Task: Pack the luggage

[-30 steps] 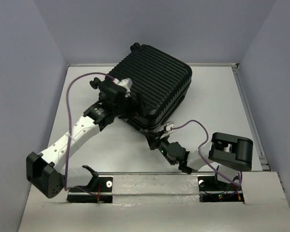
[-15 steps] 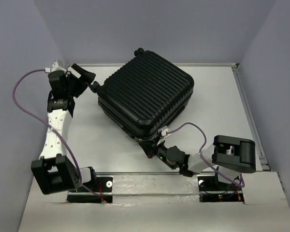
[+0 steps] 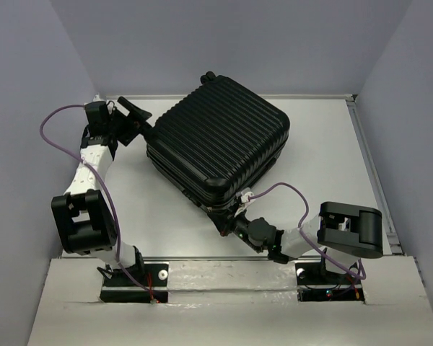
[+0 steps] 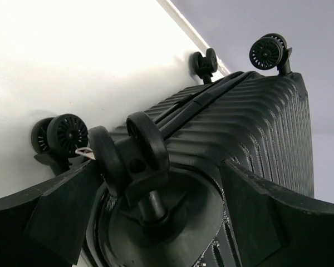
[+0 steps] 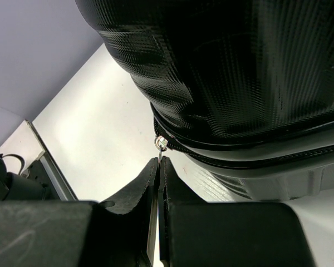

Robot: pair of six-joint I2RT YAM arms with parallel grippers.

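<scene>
The luggage (image 3: 216,137) is a black ribbed hard-shell suitcase lying shut on the white table. My left gripper (image 3: 136,122) is at its back-left corner. In the left wrist view the gripper (image 4: 156,206) is open, its fingers (image 4: 61,211) standing either side of a double caster wheel (image 4: 136,153) without gripping it. My right gripper (image 3: 224,222) is at the suitcase's near corner. In the right wrist view it (image 5: 160,164) is shut on the small metal zipper pull (image 5: 162,144) below the shell (image 5: 239,67).
Other caster wheels show in the left wrist view (image 4: 64,133), (image 4: 267,51). A raised rim (image 3: 361,137) runs along the table's right side, and grey walls close in at the back and sides. Purple cables (image 3: 58,119) loop from both arms.
My left arm swung off the suitcase's top out to the left, then came back in to the back-left corner wheel. The suitcase settled flat. My right gripper stayed on the zipper pull.
</scene>
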